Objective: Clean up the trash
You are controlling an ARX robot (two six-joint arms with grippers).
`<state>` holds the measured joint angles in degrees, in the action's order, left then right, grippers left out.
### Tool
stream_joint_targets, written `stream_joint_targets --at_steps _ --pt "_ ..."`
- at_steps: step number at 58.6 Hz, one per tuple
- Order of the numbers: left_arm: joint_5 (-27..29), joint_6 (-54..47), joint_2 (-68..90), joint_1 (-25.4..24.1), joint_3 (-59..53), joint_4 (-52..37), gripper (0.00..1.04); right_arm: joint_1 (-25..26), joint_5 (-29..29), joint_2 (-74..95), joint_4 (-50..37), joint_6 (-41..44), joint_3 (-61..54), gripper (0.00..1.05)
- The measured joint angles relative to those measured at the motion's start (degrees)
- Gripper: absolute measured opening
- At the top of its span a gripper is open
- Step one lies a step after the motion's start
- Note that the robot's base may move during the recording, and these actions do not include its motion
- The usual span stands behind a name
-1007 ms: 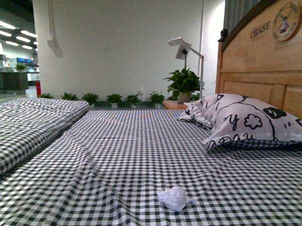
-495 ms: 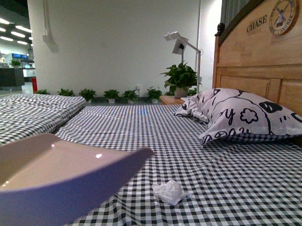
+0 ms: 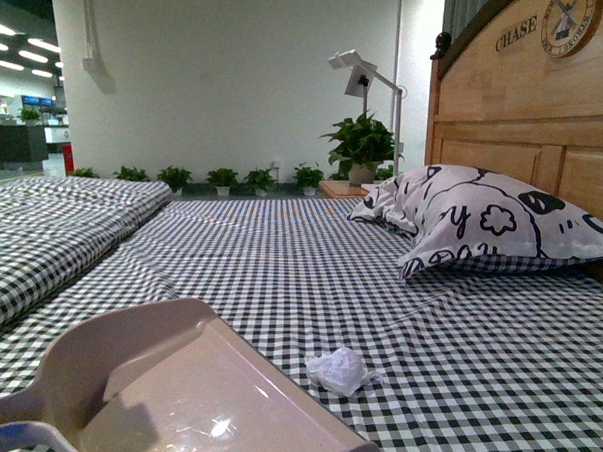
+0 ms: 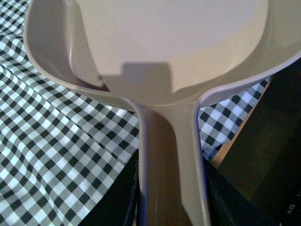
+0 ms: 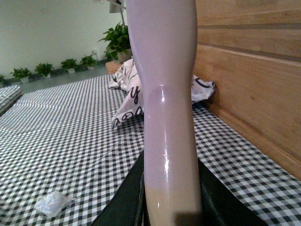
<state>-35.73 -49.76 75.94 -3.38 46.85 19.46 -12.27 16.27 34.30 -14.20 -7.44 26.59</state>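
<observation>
The trash [image 3: 339, 370], a small crumpled white wad, lies on the black-and-white checked sheet [image 3: 279, 275] near the front middle. It also shows in the right wrist view [image 5: 52, 203]. The pale pinkish dustpan [image 3: 204, 392] sits low at the front left, its open edge just left of the trash. My left gripper [image 4: 170, 207] is shut on the dustpan [image 4: 169, 52] handle. My right gripper [image 5: 171, 207] is shut on the pale brush handle [image 5: 167, 94], which stands upright; the brush head is out of view. Neither arm shows in the front view.
A patterned pillow [image 3: 482, 229] lies at the right against the wooden headboard [image 3: 526, 126]. A folded checked quilt [image 3: 51, 225] is at the left. A lamp [image 3: 363, 79] and a potted plant [image 3: 357, 146] stand at the back.
The dustpan came into the front view from the lower left, then tipped down flat so its inside faces up beside the trash. The view shifted slightly. The trash has not moved.
</observation>
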Motion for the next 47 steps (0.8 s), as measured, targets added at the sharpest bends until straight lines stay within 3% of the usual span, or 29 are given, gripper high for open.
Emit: stream_joint_targets --at_steps 47 --pt "-0.72 -2.97 13.86 -0.90 6.67 -2.23 0.28 0.02 0.00 -0.02 0.00 0.00 0.00 0.20"
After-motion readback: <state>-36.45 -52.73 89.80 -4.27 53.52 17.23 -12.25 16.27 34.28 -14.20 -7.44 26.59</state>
